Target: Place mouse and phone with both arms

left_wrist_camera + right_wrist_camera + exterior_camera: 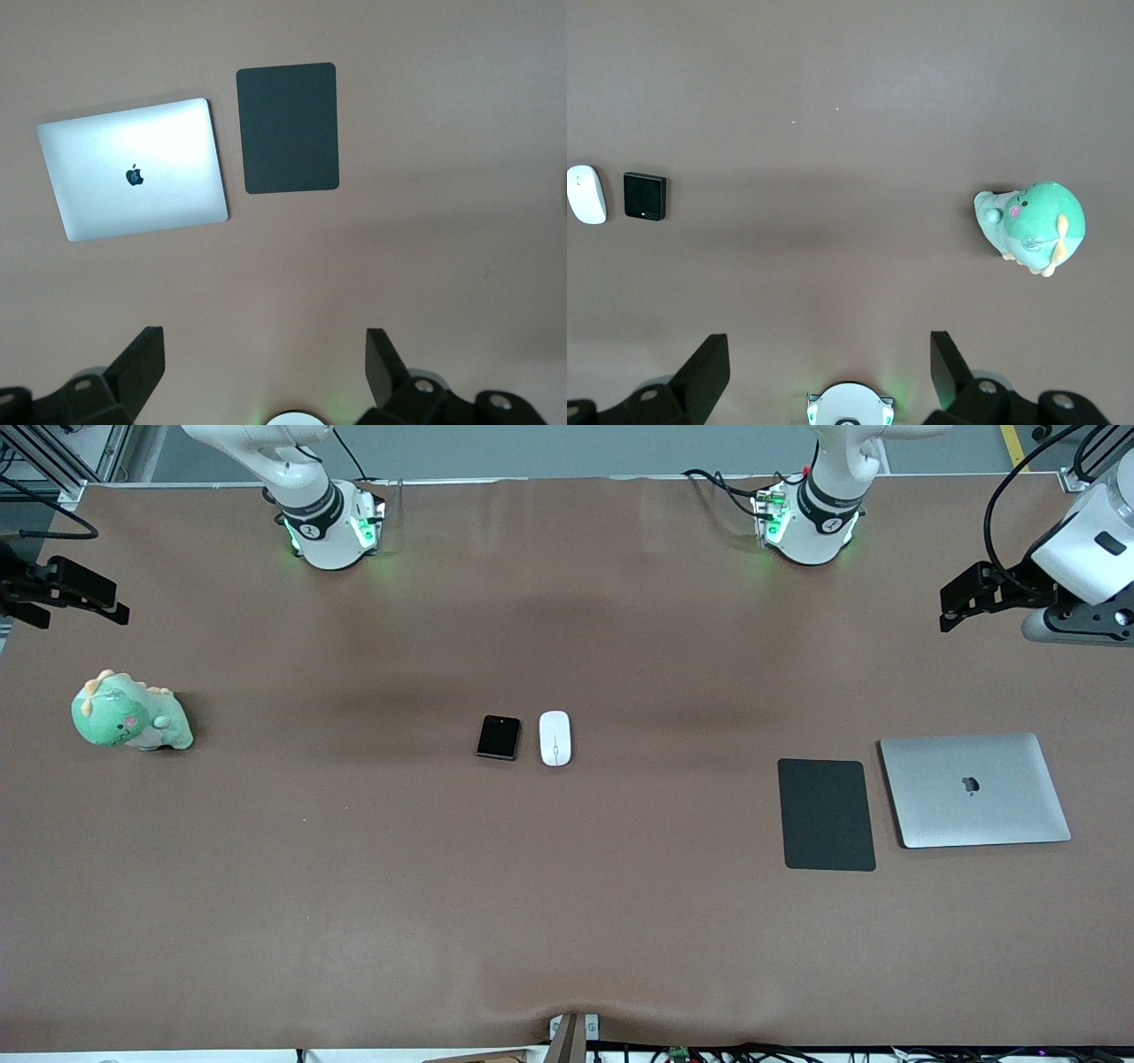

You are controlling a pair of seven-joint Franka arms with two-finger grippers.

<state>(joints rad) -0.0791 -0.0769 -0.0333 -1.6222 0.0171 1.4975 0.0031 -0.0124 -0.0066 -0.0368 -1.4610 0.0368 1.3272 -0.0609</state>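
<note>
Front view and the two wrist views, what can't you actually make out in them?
- Right gripper: front view's edge cuts off its arm.
- Left gripper: wrist partly cut off by the edge there.
- Mouse and phone: outside the left wrist view.
- Laptop and black pad: outside the right wrist view.
- Phone's screen: too small to read anywhere.
</note>
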